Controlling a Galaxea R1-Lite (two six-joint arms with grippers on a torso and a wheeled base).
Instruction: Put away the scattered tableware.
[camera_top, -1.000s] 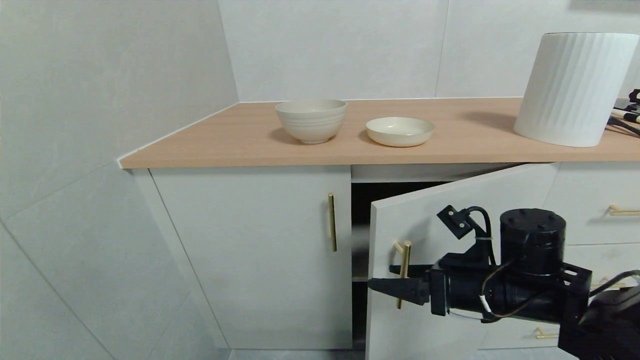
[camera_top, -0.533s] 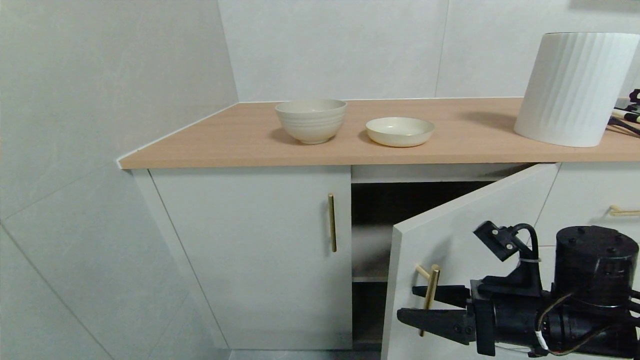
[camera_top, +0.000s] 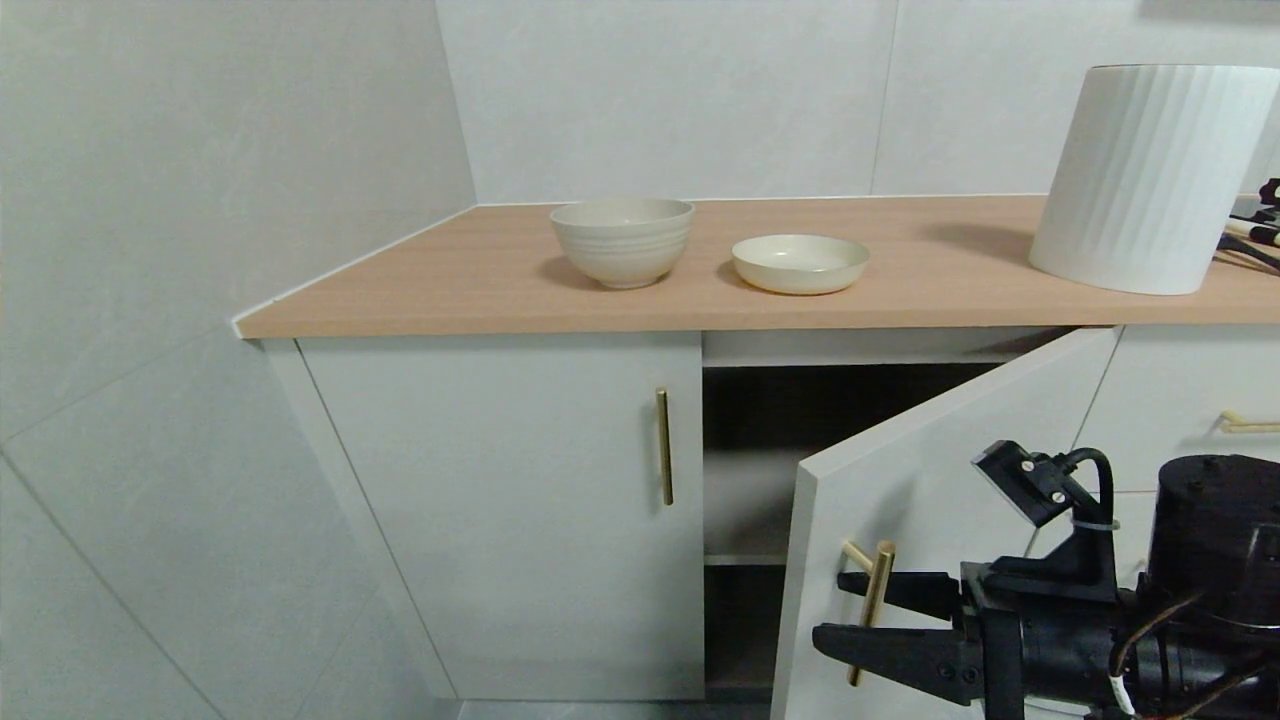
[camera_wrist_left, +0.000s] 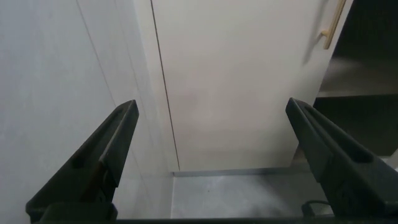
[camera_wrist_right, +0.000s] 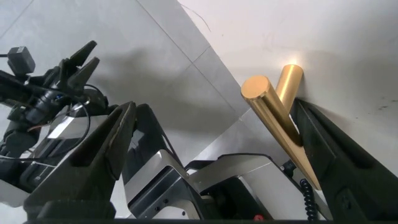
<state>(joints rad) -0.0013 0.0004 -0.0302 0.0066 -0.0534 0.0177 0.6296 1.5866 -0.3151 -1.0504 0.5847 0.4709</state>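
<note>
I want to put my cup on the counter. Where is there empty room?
The widest bare stretch of countertop lies between the shallow dish and the white ribbed container. There is also room in the corner between the wall and the bowl. The gap between bowl and dish is narrow, and the far right edge is crowded with utensils.

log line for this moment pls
right gripper open around door handle | cabinet door ajar | bowl, shallow dish on countertop | left gripper open
</note>
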